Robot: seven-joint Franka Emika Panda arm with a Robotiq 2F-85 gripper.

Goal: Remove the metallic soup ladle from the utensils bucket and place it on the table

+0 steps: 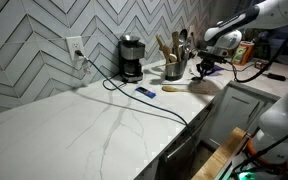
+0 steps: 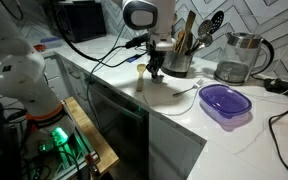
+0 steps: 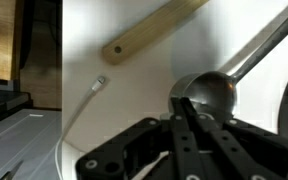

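— Your gripper [image 3: 184, 112] is clamped on the bowl rim of the shiny silver metal soup ladle [image 3: 209, 92].
— Where is that ladle?
— Out of the small grey metal utensils bucket [image 2: 177, 64], which stands just beside your gripper, and low over the white marble-look countertop [image 3: 134, 90], near a light wooden handle [image 3: 154, 32]. Whether it touches the stone cannot be told.

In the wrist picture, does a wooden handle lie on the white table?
Yes, a wooden handle lies on the table, apart from the ladle.
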